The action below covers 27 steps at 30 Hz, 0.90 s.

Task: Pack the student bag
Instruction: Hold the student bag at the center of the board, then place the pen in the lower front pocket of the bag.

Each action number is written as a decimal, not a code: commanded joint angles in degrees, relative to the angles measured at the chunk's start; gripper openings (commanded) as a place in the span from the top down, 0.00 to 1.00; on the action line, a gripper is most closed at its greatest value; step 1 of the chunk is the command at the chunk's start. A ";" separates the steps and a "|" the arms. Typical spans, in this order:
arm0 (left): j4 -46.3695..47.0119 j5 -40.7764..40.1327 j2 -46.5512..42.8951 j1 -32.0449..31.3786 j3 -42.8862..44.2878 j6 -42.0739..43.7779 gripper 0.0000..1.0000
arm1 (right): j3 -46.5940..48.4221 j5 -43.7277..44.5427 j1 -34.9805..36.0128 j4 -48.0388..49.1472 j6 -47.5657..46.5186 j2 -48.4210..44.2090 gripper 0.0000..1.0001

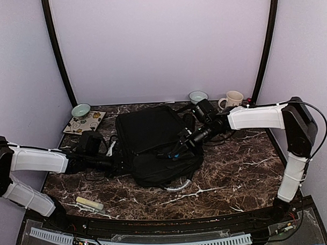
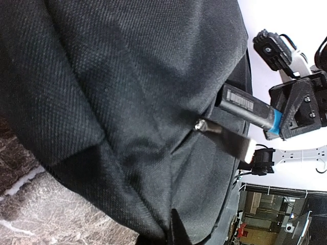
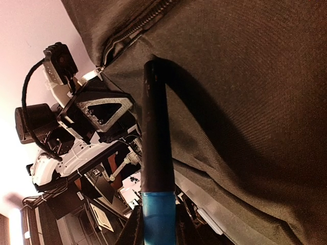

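You have the black bag [image 1: 150, 136] lying on the marble table [image 1: 235, 168]. Your left gripper [image 1: 119, 164] is at its left edge, and your right gripper [image 1: 179, 150] is over its right half with a blue-marked item [image 1: 174, 154] at its tips. A mug [image 1: 233, 99] stands behind.

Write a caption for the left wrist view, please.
Right gripper holds a black marker, tip against the student bag.

The black fabric student bag [image 1: 153, 141] lies flat mid-table, its zipper partly open.
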 commanded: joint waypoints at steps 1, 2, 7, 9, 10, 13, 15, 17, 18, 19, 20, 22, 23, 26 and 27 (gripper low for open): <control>0.26 -2.09 -2.59 -0.81 -0.29 1.71 1.00 | -1.42 0.12 -1.77 -0.02 -1.02 2.16 1.00; -0.93 -2.58 -2.69 -0.89 0.21 2.35 1.00 | -1.44 1.01 -2.28 1.02 -0.36 2.53 1.00; -4.55 -4.08 -2.13 -2.91 2.03 4.93 1.00 | 1.11 4.56 -3.85 8.71 1.74 4.45 1.00; -4.97 -4.07 -1.88 -3.32 2.56 5.25 1.00 | 2.21 5.61 -3.80 12.27 1.37 4.66 1.00; -5.23 -4.05 -1.83 -3.46 2.96 5.40 1.00 | 2.08 6.31 -3.78 14.26 1.51 4.60 1.00; -5.37 -3.59 -1.61 -3.61 3.99 5.50 1.00 | -0.63 9.01 -3.79 20.22 2.60 4.05 1.00; -5.48 -3.00 -1.28 -3.61 4.94 5.53 1.00 | -3.09 11.40 -3.74 24.91 3.77 3.53 0.99; -5.37 -2.24 -0.89 -3.63 5.76 5.48 1.00 | -5.53 14.28 -3.45 29.68 4.49 2.84 0.98; -5.21 -1.87 -0.68 -3.65 6.14 5.34 1.00 | -6.36 15.76 -3.26 31.81 4.33 2.61 0.98; -4.77 -1.40 -0.42 -3.66 6.45 5.19 1.00 | -7.85 17.28 -2.94 33.99 3.95 2.63 0.97; -4.21 -0.87 -0.15 -3.62 6.70 5.00 1.00 | -8.88 18.80 -2.53 36.45 3.46 2.70 0.95; -3.62 0.08 0.53 -3.62 7.50 4.77 1.00 | -10.02 21.36 -1.73 41.47 3.03 3.56 0.86; -3.19 0.68 0.89 -3.65 8.05 4.76 1.00 | -10.31 22.61 -1.41 43.85 3.13 4.21 0.82; -3.34 1.74 1.74 -3.64 9.22 5.18 1.00 | -10.33 26.05 -0.28 50.39 4.51 7.08 0.65; -3.45 1.82 1.85 -3.63 9.44 5.25 1.00 | -9.49 26.54 -0.04 50.83 4.49 7.95 0.57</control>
